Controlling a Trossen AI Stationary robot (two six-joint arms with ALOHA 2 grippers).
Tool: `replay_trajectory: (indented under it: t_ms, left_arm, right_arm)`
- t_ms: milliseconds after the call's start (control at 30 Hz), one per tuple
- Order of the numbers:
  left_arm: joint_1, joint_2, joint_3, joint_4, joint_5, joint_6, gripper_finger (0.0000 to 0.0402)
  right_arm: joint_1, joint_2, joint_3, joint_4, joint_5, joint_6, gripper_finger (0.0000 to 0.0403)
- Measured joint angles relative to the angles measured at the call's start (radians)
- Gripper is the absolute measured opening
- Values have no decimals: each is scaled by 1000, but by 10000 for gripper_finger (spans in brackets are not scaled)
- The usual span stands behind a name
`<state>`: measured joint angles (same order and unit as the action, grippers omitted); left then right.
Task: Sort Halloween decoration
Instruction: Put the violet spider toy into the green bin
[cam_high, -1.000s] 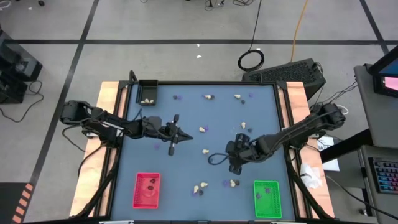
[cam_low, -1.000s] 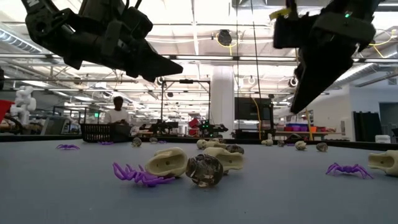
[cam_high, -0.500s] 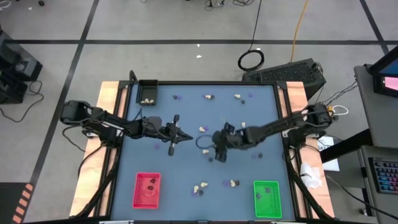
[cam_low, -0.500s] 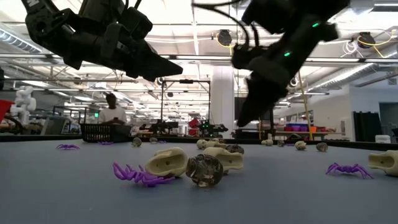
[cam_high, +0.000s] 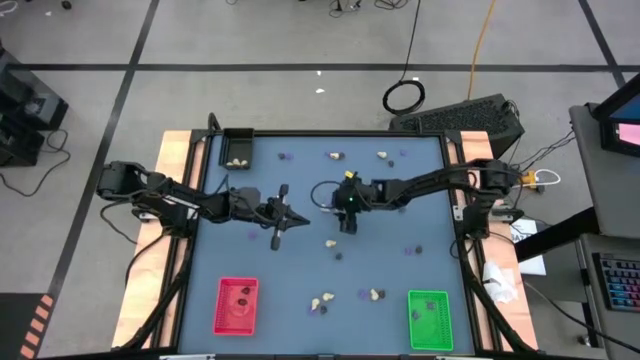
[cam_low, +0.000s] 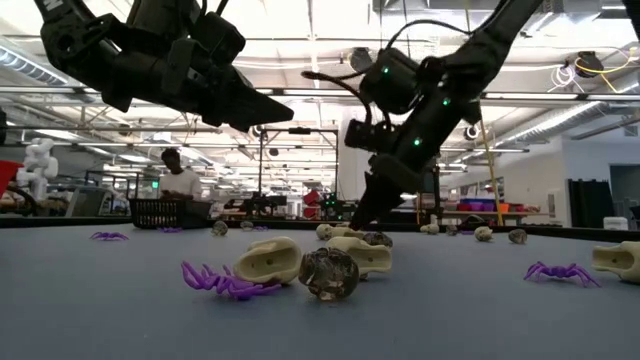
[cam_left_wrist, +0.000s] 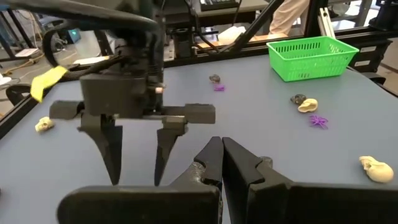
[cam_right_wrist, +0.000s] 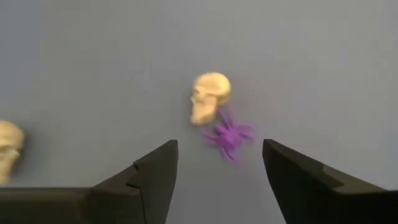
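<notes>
Right wrist view: the right tool (cam_right_wrist: 217, 171), fingers apart and empty, hangs mid-surface over a cream skull (cam_right_wrist: 208, 98) touching a purple spider (cam_right_wrist: 228, 136). Both look light, rigid; pinch the skull's sides. The left tool (cam_high: 285, 216) waits left, closed.

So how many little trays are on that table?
3: a black tray at the far left corner, a red tray near left, a green tray near right.
</notes>
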<state>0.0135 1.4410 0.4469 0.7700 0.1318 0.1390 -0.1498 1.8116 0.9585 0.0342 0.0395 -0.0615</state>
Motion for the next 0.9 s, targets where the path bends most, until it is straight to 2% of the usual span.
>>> replay_trajectory:
  t_ms: [100, 267, 567, 733, 900]
  left_arm:
    - [0, 0, 0, -6, 0, 0, 5]
    - [0, 0, 0, -5, 0, -1, 5]
    - [-1, 0, 0, -3, 0, -1, 5]
    - [0, 0, 0, -1, 0, -1, 5]
    - [0, 0, 0, -1, 0, -1, 5]
  right_arm:
    - [-33, 23, 0, 32, -71, 6, 226]
    - [-64, 35, 0, 48, -72, 5, 221]
    - [-101, 35, 0, 52, -226, 5, 154]
    - [-109, 35, 0, 44, -223, 13, 133]
    - [-112, 46, 0, 54, -140, 23, 147]
